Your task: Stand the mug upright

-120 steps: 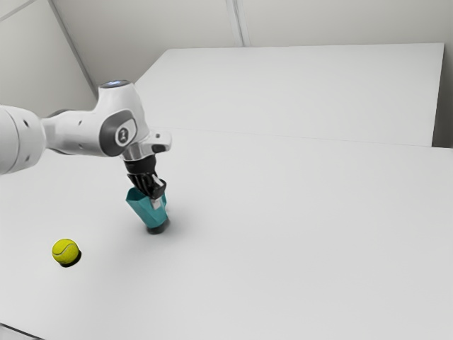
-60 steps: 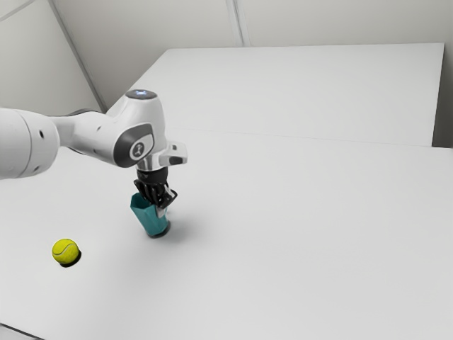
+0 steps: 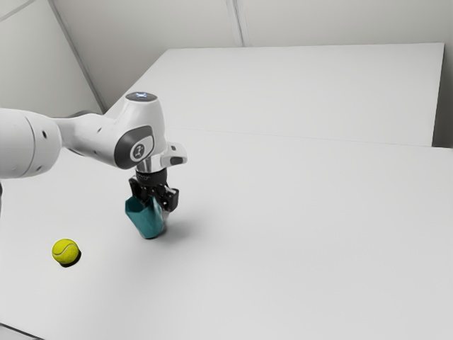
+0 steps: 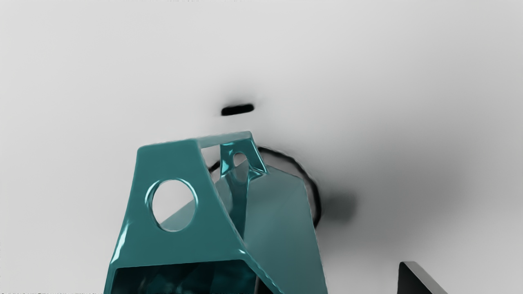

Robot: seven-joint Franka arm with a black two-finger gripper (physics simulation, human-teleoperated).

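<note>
The teal mug (image 3: 147,221) stands on its base with its mouth up and flared toward the exterior view's left; whether it still leans slightly I cannot tell. Above it is my gripper (image 3: 156,206), fingers spread, one over the mug's mouth and the other outside its wall. In the wrist view the mug (image 4: 282,220) shows its handle with a round hole and part of its dark mouth. There my gripper (image 4: 333,283) is open: one fingertip (image 4: 412,279) stands apart from the outer wall, the other is mostly hidden by the mug.
A yellow tennis ball (image 3: 66,251) lies on the white table (image 3: 283,234), off the mug toward the exterior view's lower left. In the wrist view a small dark mark (image 4: 237,109) is on the surface beyond the mug's handle.
My fingers have opened and let go of the mug's wall. Over the last second my hand moved toward the exterior view's right, and the mug's base shifted slightly, settling onto the table.
</note>
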